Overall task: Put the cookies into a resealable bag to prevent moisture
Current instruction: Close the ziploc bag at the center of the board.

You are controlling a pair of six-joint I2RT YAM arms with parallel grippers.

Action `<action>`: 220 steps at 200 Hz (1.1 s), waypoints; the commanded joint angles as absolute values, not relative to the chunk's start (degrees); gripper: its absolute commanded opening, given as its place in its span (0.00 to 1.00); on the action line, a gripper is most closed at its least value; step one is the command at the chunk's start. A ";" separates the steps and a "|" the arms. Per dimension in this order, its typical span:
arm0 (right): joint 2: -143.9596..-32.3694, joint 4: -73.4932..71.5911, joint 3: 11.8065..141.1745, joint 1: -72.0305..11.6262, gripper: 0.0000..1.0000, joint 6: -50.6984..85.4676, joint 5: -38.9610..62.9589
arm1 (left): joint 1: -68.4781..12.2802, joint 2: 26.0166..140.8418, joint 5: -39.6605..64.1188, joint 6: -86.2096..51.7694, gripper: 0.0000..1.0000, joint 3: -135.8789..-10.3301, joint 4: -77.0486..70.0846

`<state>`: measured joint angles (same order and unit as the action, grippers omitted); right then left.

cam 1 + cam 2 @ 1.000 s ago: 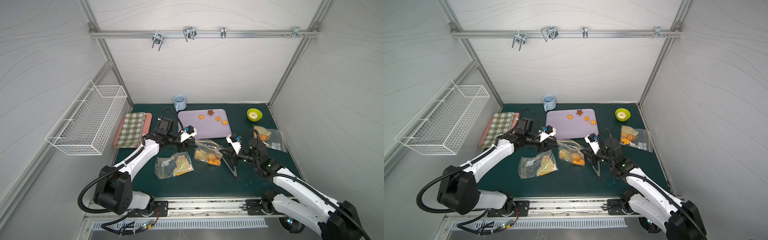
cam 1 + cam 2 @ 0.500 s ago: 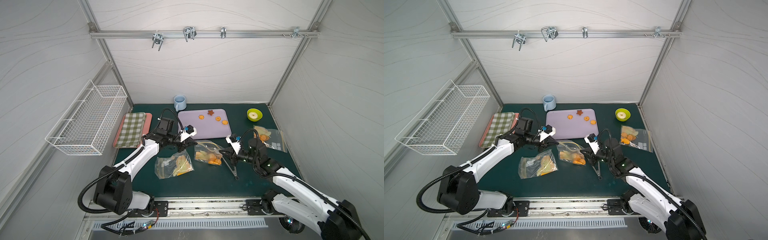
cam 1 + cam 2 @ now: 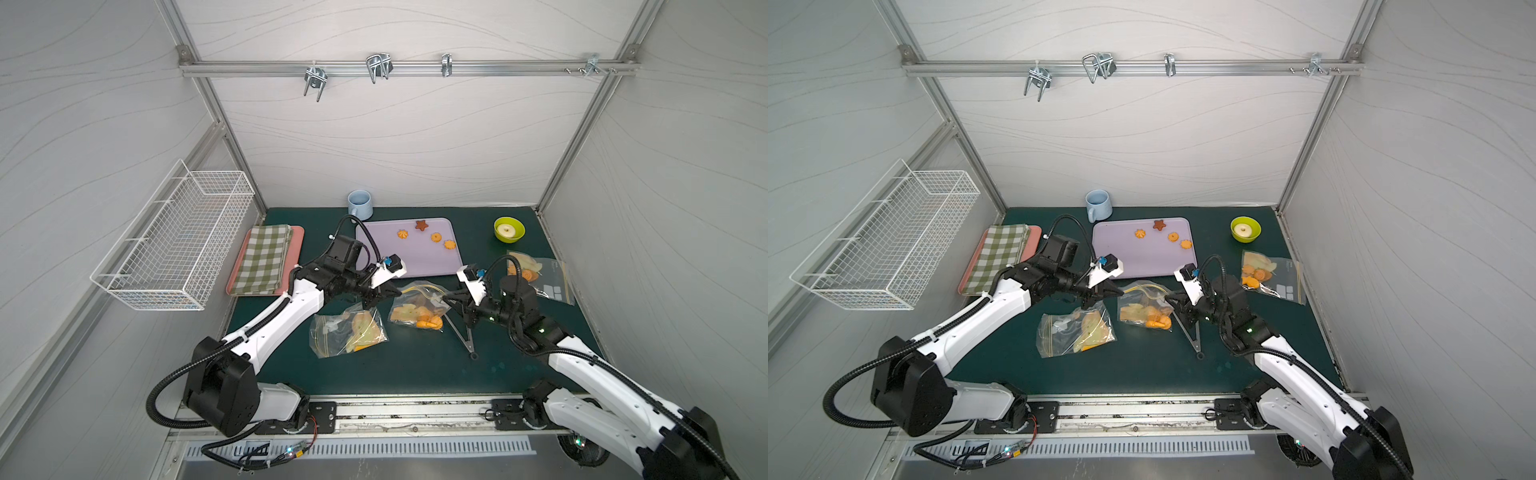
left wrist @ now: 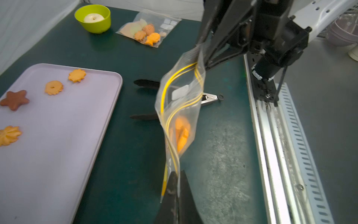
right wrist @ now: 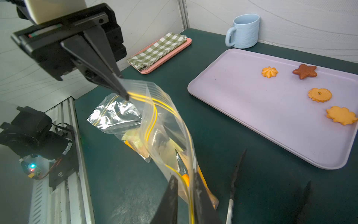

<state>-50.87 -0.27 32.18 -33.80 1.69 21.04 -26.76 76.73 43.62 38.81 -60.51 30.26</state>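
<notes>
Resealable bag (image 3: 417, 307) between closed left jaws

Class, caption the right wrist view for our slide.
Resealable bag hangs between left gripper and right gripper; four cookies lie on the tray.

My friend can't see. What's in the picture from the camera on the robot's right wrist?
A clear zip bag with a yellow seal hangs between two black claws: the left claw pinches one end, and the right claw straddles the other. Beside it, a lilac tray holds three orange cookies and a brown star cookie.
</notes>
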 commanded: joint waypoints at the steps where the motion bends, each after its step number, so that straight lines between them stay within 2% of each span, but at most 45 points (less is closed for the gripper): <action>1: -50.93 5.09 36.37 -33.57 0.23 -1.39 25.53 | -26.92 74.09 39.07 39.44 0.00 -63.28 37.88; 30: -51.33 9.48 38.93 -34.24 0.39 -2.01 27.75 | -26.14 71.90 34.25 40.93 0.00 -64.31 39.29; 74: -51.53 14.53 42.67 -36.07 0.51 -3.95 24.93 | -23.34 70.78 35.64 42.51 0.00 -64.51 40.32; 89: -51.75 15.59 44.71 -36.20 0.54 -2.15 19.60 | -23.12 70.04 35.47 42.47 0.00 -64.25 40.00; 108: -50.59 14.70 45.99 -36.65 0.63 2.28 13.79 | -22.49 69.39 34.60 42.22 0.00 -63.42 39.34; 121: -49.58 12.31 45.18 -36.83 0.63 1.45 14.33 | -21.80 69.03 35.01 42.33 0.00 -63.02 39.34; 134: -49.80 12.63 45.16 -36.86 0.58 -2.78 17.20 | -21.47 68.40 35.99 43.83 0.00 -63.21 40.50; 155: -53.56 27.68 53.47 -36.59 0.57 -8.85 18.16 | -20.74 66.91 37.76 48.17 0.00 -62.70 41.97; 177: -58.30 38.82 58.18 -36.20 0.59 -20.39 25.99 | -20.48 66.10 38.82 49.53 0.00 -62.14 41.97; 197: -59.88 39.37 58.01 -36.23 0.59 -26.13 31.56 | -20.43 65.86 39.42 50.37 0.00 -61.94 42.01; 220: -61.46 36.10 57.00 -37.27 0.60 -29.09 29.92 | -20.30 65.96 39.51 50.10 0.00 -62.11 41.80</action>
